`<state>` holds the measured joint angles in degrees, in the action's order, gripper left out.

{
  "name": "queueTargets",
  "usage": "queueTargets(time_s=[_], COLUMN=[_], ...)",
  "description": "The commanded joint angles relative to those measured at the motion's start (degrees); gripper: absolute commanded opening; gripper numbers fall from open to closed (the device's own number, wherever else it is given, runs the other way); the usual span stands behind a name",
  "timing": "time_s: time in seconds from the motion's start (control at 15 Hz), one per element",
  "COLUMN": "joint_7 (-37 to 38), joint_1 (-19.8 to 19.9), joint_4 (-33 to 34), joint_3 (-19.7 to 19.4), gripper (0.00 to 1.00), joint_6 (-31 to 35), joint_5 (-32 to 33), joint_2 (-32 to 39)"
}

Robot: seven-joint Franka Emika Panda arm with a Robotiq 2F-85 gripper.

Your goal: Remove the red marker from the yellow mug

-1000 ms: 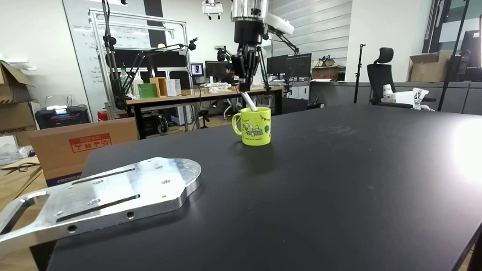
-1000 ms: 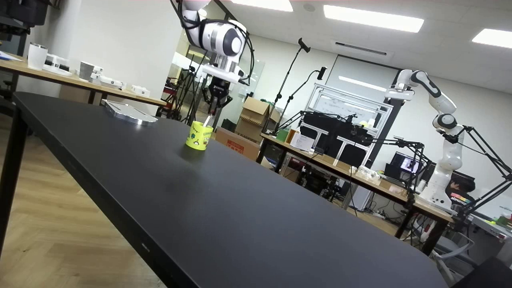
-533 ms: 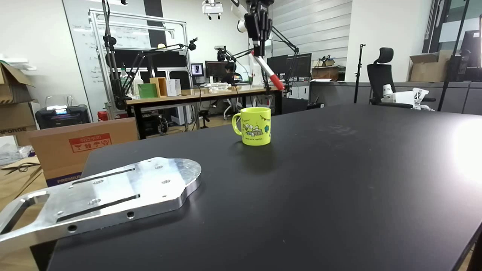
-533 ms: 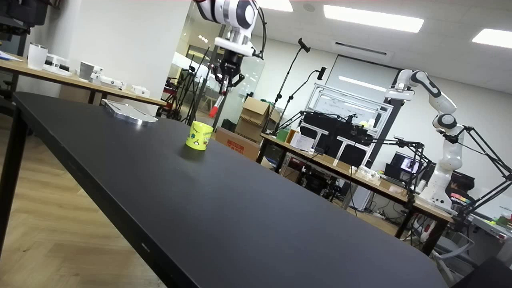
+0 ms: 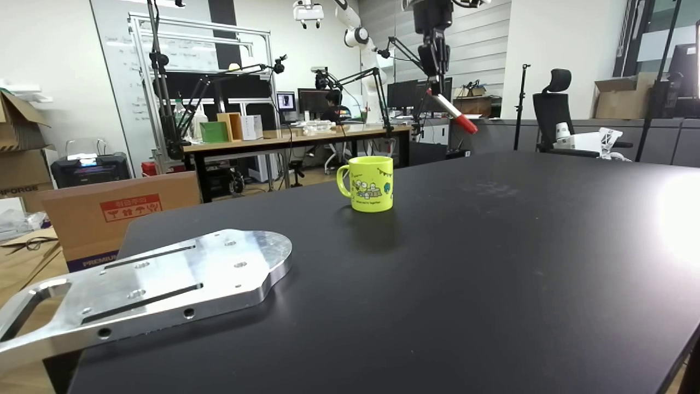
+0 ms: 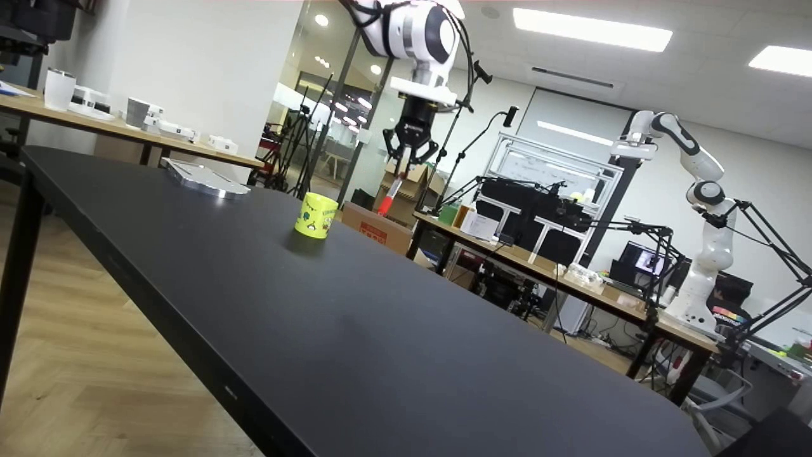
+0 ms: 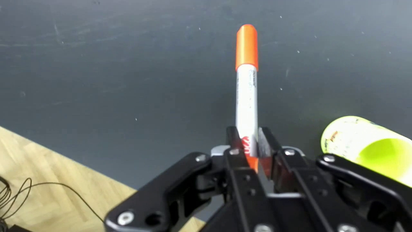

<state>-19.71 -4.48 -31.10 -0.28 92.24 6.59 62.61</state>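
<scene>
One red marker (image 7: 247, 100) | gripper (image 7: 248, 137) clamped on it | its lettering (image 7: 253, 79): wrist view only

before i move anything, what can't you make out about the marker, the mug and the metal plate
Red marker: its gripped sides are hidden by the fingers in the wrist view; its small print there is too blurred to read.
Yellow mug: handle hidden behind the mug's body in an exterior view; inner bottom hidden by its wall in both exterior views; cut off by the wrist view's right edge.
Metal plate: handle end cut off by an exterior view's left edge.
</scene>
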Motion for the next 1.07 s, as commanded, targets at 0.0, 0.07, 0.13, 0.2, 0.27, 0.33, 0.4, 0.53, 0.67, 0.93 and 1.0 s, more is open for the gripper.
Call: queueTargets(time_s=[0.0,0.07,0.13,0.2,0.27,0.33,0.4,0.53,0.67,0.93,1.0], joint_7=[-1.03,-0.94,-0.92,-1.01,-0.92,-0.84,-0.75,-0.66,-0.62,-1.62,-1.65], joint_1=[2.73,3.32,3.86,4.37,4.71,5.01,5.23,5.44,5.56,5.73,5.82], joint_4=[0.09,0.09,0.11,0.18,0.33,0.46,0.71,1.24,1.67,2.68,3.14], joint_3=[0.09,0.03,0.05,0.17,0.17,0.21,0.26,0.31,0.43,1.11,1.35], gripper=[0.05,0.05,0.05,0.05,0.05,0.05,0.05,0.05,0.05,0.57,0.66], joint_6=[-1.38,-1.38,-1.64,-2.21,-2.85,-3.68,-4.44,-6.06,-7.57,-8.03,-8.03], joint_5=[-0.82,-0.73,-0.71,-0.82,-0.82,-0.88,-0.94,-0.95,-1.07,-1.89,-2.24], joint_2=[3.89,5.33,6.90,8.29,9.90,11.13,12.42,14.24,14.85,11.56,10.36])
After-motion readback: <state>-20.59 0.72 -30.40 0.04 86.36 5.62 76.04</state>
